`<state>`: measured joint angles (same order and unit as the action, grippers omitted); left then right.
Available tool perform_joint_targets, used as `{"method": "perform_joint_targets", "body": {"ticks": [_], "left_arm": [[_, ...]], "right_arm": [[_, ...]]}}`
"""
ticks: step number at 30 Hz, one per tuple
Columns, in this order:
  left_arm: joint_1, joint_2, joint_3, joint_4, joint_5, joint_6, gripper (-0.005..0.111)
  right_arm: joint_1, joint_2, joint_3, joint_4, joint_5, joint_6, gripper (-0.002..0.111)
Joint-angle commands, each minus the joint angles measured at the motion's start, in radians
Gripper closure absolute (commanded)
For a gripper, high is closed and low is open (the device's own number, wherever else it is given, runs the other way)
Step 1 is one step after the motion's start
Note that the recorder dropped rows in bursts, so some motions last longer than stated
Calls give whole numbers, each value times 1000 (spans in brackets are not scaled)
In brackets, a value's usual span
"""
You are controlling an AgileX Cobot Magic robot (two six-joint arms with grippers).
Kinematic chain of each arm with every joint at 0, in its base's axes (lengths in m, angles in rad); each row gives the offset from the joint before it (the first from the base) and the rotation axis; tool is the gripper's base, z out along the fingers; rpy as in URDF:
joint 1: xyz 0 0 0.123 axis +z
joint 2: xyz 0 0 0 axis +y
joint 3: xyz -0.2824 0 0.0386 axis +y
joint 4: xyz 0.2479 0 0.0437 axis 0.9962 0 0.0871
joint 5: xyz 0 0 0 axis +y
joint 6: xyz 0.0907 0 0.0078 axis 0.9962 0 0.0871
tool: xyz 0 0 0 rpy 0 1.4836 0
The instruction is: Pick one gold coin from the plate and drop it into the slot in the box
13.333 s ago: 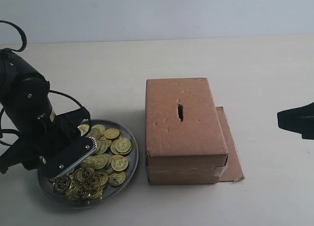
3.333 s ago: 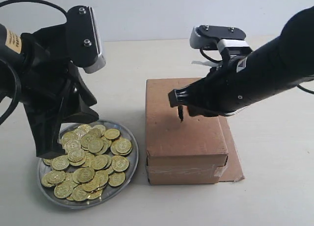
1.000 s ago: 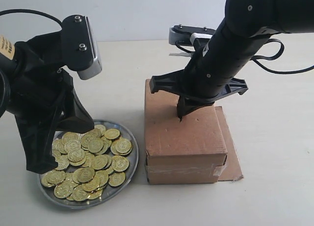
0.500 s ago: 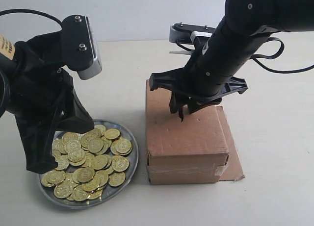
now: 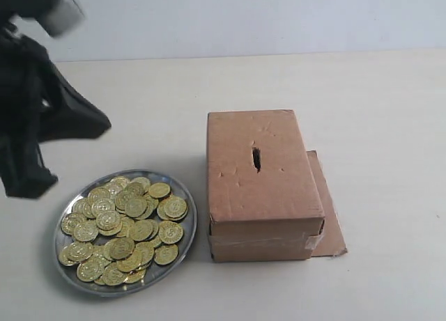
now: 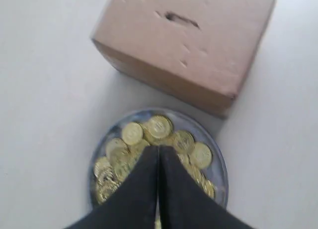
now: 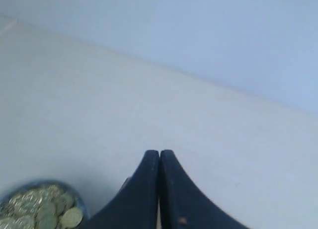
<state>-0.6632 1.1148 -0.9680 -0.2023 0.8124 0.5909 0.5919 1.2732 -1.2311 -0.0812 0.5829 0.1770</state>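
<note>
Several gold coins (image 5: 125, 227) lie heaped in the silver-grey plate (image 5: 182, 241) at the front left. The brown cardboard box (image 5: 268, 202) stands to the right of the plate, and the dark slot (image 5: 256, 158) in its top is uncovered. My left arm (image 5: 35, 126) is a dark blur at the upper left, above and behind the plate. In the left wrist view my left gripper (image 6: 158, 148) is shut, high over the coins (image 6: 160, 125), the plate (image 6: 220, 162) and the box (image 6: 198, 50) with its slot (image 6: 181, 19). My right gripper (image 7: 159, 152) is shut over bare table and is out of the exterior view.
A flat cardboard flap (image 5: 327, 216) sticks out at the right of the box's base. The pale table (image 5: 362, 98) runs back to a light wall. A bit of the plate (image 7: 82, 204) with coins (image 7: 37, 214) shows at the edge of the right wrist view.
My right arm, whose gripper was down at the slot, has pulled out of the exterior view. The slot shows bare again. My left arm has swung up and to the left.
</note>
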Motion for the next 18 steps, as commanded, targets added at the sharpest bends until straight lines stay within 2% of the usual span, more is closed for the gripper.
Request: {"method": "perform_joint_targets", "body": {"ticks": [1,6,10,11,13,16,18], "left_arm": [[51,-185,45,-106,-192,-124,107],[61,-429,235,-282,-453,-122,107],[61,-579,444,-331,-571,-124,107],[61,-635,544,-391,-647,-126,107],[61,-685,641,-468,-729,-128,107],[61,-737,757,-542,-807,-128,107],[61,-778,829,-542,-812,-128,107]], "right_arm": [[2,-227,23,-142,-21,-6,108],[2,-495,188,-206,-59,25,108],[2,-743,400,-306,-66,153,108],[2,-853,518,-352,-93,223,108],[2,-970,627,-385,-132,306,108],[2,-1121,760,-389,-171,371,108],[2,-1253,873,-358,-173,418,108]]}}
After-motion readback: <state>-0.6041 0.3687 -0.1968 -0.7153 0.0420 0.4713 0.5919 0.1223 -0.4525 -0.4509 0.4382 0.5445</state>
